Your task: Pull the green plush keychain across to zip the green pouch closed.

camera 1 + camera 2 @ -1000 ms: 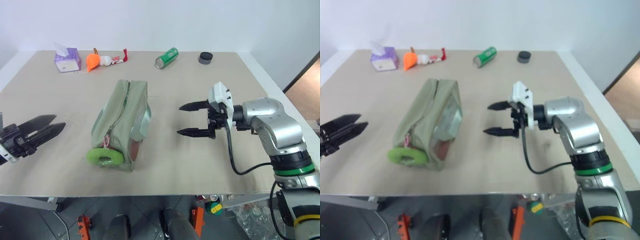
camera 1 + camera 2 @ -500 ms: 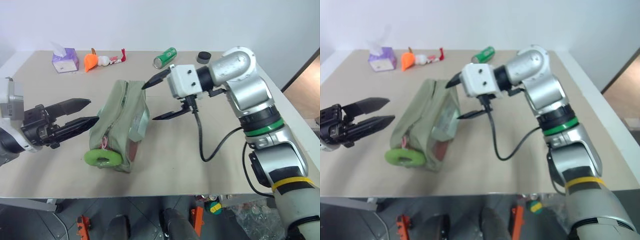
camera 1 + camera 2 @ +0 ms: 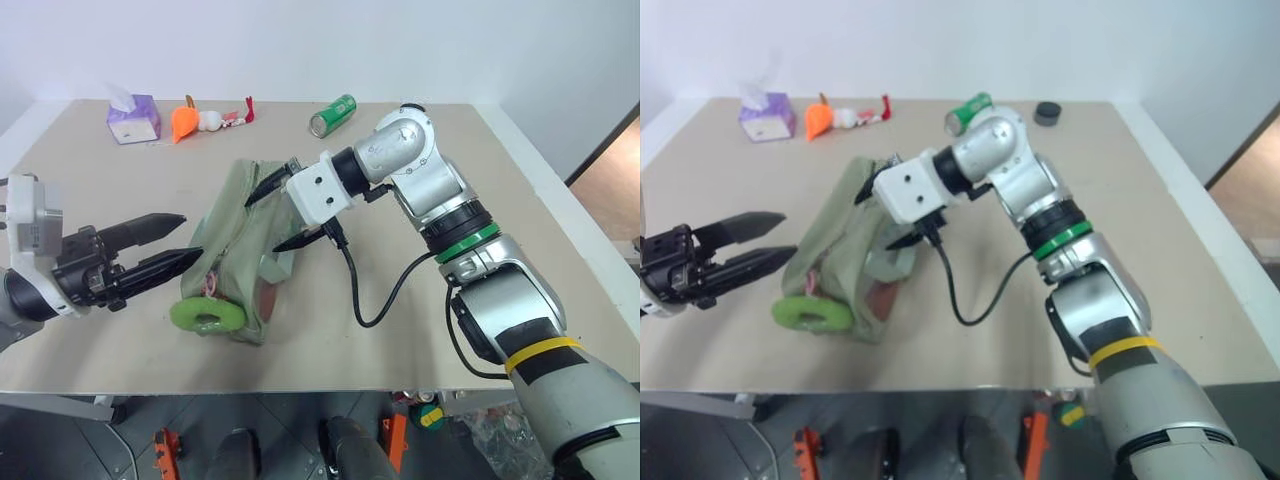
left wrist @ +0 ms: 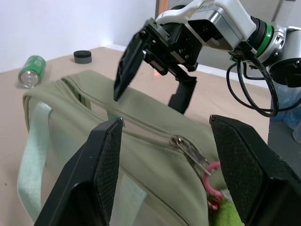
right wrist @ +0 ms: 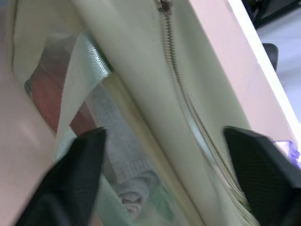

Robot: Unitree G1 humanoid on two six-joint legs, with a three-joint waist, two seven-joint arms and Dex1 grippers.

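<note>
My right claw [image 3: 284, 212] straddles the green pouch [image 3: 243, 230] mid-desk [image 3: 420, 330], one finger over the top by the zipper, the other down the clear side panel; fingers spread wide w/ the bag between them, not clamped on it as far as I can tell. My left claw [image 3: 168, 240] hovers level just beside the pouch's near-left end, jaws apart, nothing in them; from the left wrist view its two fingers [image 4: 101, 165] frame the zipper pull [image 4: 188, 149] and a pink loop under it.

The green plush keychain [image 3: 208, 315] hangs from the zipper pull at the pouch's near end, touching the fabric, below and just right of my left claw's tips. Pouch lies lengthwise, near end toward me, red items visible thru the plastic.

Along the far edge: purple tissue box [image 3: 134, 118], orange toy [image 3: 186, 121], green can [image 3: 333, 115] on its side, black roll [image 3: 1047, 113].
</note>
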